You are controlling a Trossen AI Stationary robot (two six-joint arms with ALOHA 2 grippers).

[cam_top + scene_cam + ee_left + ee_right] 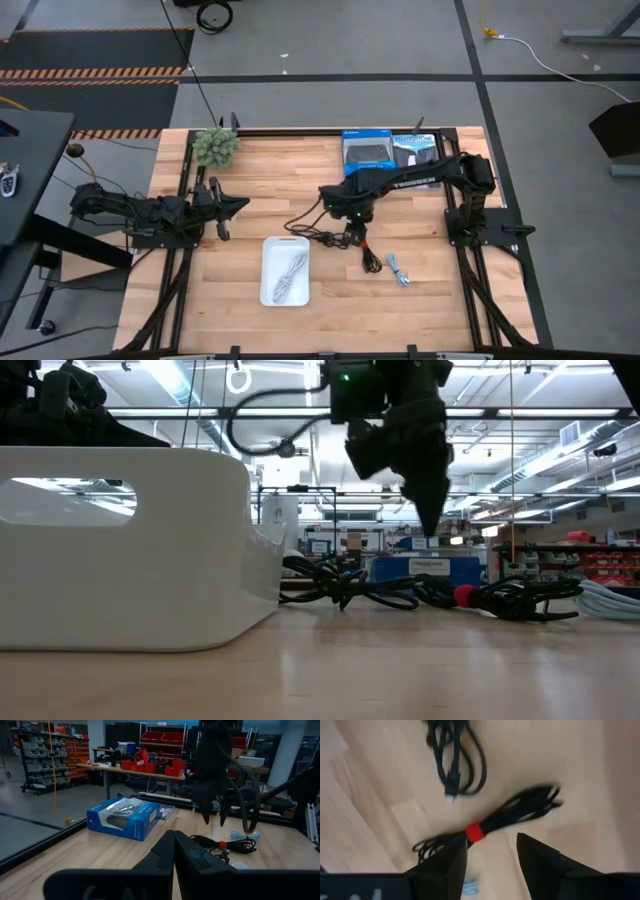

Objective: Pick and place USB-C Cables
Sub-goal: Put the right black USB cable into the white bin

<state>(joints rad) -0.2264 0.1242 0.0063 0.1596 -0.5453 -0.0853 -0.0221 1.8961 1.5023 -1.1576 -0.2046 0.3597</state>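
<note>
Above the black cable with the red band point(485, 827), the right gripper point(492, 852) hangs with its two fingers parted and nothing between them; the wrist view shows the band lying just ahead of the fingertips. Beside this cable, toward the white tray point(270, 285), lies the plain black cable point(318, 237), loosely coiled and, in the low view, touching or nearly touching the banded one. On the banded cable's other side, away from the tray, rests the pale blue-grey cable point(399, 269), close by but apart from it. Inside the tray lies the white cable point(290, 275), a long loose bundle. Behind the banded cable, at the far table edge, stand the blue box point(368, 152) and a flat, picture-covered package side by side. Well apart from the banded cable, past the tray, the left gripper point(243, 204) waits with its fingers pressed together, near a small green plant point(216, 147).
</note>
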